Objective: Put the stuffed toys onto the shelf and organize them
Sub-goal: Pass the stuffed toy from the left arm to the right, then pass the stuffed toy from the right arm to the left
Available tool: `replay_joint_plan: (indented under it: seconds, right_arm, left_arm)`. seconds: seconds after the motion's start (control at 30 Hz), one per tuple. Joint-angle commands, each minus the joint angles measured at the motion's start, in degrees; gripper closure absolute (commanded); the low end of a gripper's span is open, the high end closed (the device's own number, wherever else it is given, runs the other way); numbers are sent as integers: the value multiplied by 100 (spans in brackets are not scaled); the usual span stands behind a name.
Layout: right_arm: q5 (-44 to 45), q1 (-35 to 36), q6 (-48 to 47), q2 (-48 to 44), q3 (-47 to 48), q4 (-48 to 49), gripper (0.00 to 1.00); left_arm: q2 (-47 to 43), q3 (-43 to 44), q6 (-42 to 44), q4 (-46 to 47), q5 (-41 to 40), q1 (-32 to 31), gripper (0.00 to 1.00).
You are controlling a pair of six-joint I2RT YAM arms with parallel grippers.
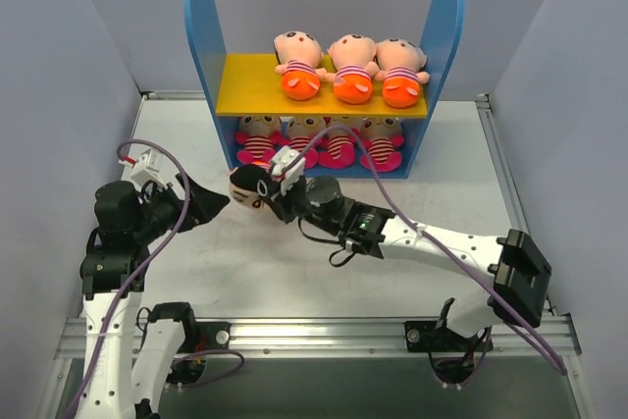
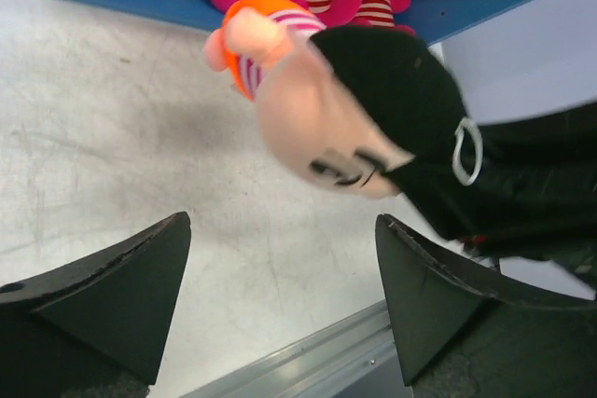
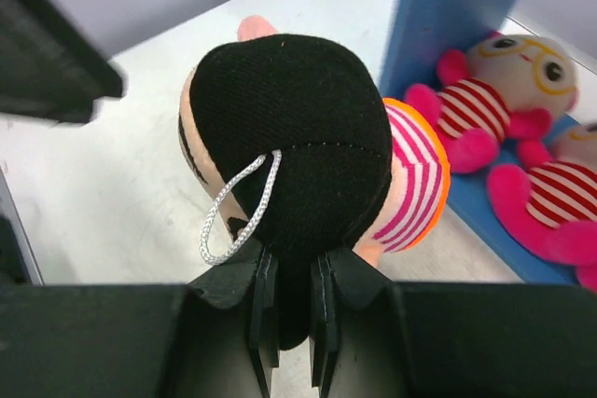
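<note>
My right gripper [image 1: 278, 195] is shut on the black back of the head of a peach-headed, orange-bottomed stuffed toy [image 1: 249, 188] and holds it above the table, in front of the shelf's left end. The toy also shows in the right wrist view [image 3: 289, 184] and the left wrist view [image 2: 322, 109]. My left gripper [image 1: 218, 201] is open and empty, just left of the toy. The shelf [image 1: 206, 46] has three orange-bottomed toys [image 1: 348, 66] on its yellow upper board and several magenta striped toys [image 1: 324, 142] on its blue base.
Grey walls stand on both sides. A metal rail [image 1: 324, 333] runs along the table's near edge. The table [image 1: 245, 272] lies in front of the shelf, and the left end of the yellow board [image 1: 240, 85] is bare.
</note>
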Motion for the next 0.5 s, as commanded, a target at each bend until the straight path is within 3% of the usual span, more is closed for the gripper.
replay_joint_plan:
  seconds: [0.0,0.1,0.23,0.47]
  right_arm:
    - [-413,-415,1217,-626,386,-467,100]
    - [-772,-880,1885,-854,518,-960,100]
    - [-1738,-1768,2992,-1249,335,-908,100]
    - [-3048,-2630,3802,-1312,475,-838,100]
  left_arm:
    - [-58,-151,375,971,355,-42,11]
    - [12,-301,445,1445,425,-59,9]
    - [108,-406,708,2123,444,-217,8]
    - [-242,-1037,1964,3651,-944,-1921,8]
